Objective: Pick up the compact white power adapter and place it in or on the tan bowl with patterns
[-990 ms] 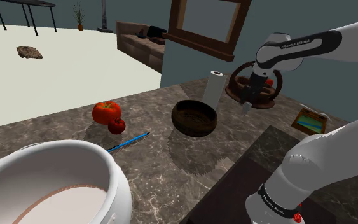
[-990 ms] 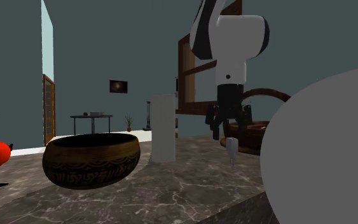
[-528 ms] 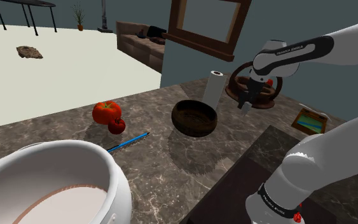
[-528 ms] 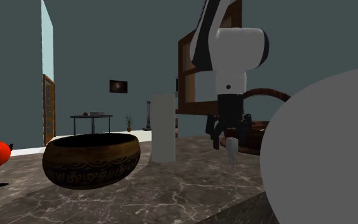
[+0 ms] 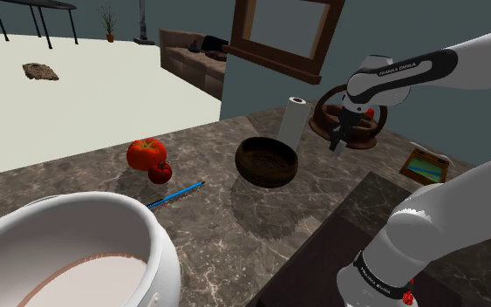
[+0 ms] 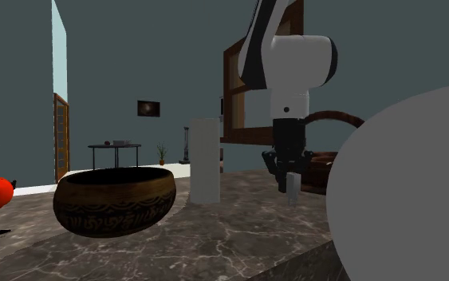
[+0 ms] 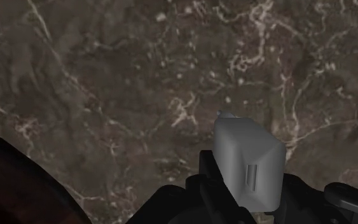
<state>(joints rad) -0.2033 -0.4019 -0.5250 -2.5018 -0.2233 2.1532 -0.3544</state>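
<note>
1. Grey-white and blocky, the power adapter (image 7: 247,167) sits upright between the two black fingers of the hand (image 7: 250,186), which is closed on it, with dark pads pressed against both of its sides.
2. In the second exterior view the adapter (image 6: 293,185) pokes out below the hand (image 6: 291,179), low over the brown marbled counter (image 6: 238,231) — whether its base touches the stone cannot be told.
3. The shoulder view puts the adapter (image 5: 334,145) and hand (image 5: 337,138) toward the counter's far edge, where the white arm comes down from above.
4. Just behind the hand a wooden basket (image 5: 359,131) with an arched handle stands by that far edge.
5. A white paper roll (image 5: 292,122) stands upright between the hand and the bowl (image 5: 267,162).
6. The bowl is dark brown with a patterned band around its outside (image 6: 116,201); it rests near the middle of the counter, apart from the adapter.
7. Further along, toward the edge that faces the pale floor, lie two red tomatoes (image 5: 147,155) — one large, one small, touching each other.
8. A blue pen (image 5: 175,195) lies flat just beside them.
9. A large white pot (image 5: 78,253) sits at the nearest corner.
10. A framed picture (image 5: 424,165) lies flat near the stand's side of the counter.
</note>
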